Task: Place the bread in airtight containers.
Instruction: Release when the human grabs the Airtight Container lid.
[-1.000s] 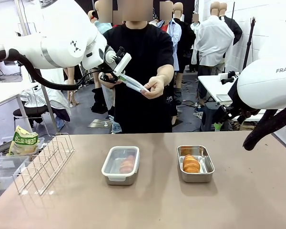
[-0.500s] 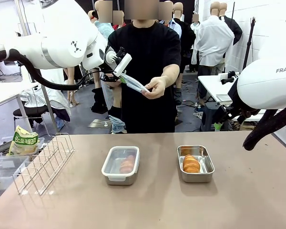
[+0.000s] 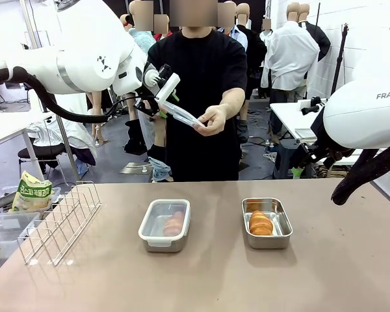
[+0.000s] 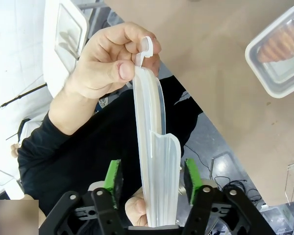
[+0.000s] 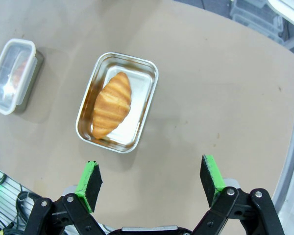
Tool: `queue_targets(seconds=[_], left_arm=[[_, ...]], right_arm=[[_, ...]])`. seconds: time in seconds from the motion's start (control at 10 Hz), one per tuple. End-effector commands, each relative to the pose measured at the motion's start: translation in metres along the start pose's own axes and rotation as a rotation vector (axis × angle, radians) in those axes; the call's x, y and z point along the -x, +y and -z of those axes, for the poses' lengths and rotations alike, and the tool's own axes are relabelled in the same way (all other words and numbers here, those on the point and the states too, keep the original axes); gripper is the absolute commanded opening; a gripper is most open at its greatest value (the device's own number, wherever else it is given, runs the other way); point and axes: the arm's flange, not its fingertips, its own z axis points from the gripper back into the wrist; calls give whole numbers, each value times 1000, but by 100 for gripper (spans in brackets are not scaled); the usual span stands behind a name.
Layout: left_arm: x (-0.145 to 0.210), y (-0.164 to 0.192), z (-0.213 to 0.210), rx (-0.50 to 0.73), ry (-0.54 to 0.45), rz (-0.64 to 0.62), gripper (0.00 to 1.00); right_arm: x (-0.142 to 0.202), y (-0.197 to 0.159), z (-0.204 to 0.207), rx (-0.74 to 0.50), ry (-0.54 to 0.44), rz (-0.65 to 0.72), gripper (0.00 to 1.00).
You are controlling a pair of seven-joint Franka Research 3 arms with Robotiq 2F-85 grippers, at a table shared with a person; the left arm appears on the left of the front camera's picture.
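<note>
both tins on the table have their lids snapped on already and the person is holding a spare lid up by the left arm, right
Not quite: the right tin is open, its croissant uncovered, as the right wrist view shows. Only the left tin is lidded. The person's hand does hold a lid by the left arm.

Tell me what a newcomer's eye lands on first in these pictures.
Above the far edge of the table, the person's hand pinches one end of a clear lid whose other end sits between the left tool's parted green pads. Below, the lidless tin on the right shows a croissant, while the left tin is already lidded.
</note>
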Motion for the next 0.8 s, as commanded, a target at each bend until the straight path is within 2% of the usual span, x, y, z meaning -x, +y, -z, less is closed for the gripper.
queue_targets(seconds=[0.0, 0.3, 0.5, 0.7], left_arm=[[3, -3, -3, -1, 10, 20, 100], [16, -12, -8, -13, 5, -13, 100], [17, -5, -10, -8, 9, 10, 100], [11, 3, -9, -22, -34, 40, 100]], right_arm=[[0, -1, 0, -1, 2, 0, 100], [0, -1, 0, -1, 2, 0, 100], [0, -1, 0, -1, 2, 0, 100], [0, -1, 0, -1, 2, 0, 100]])
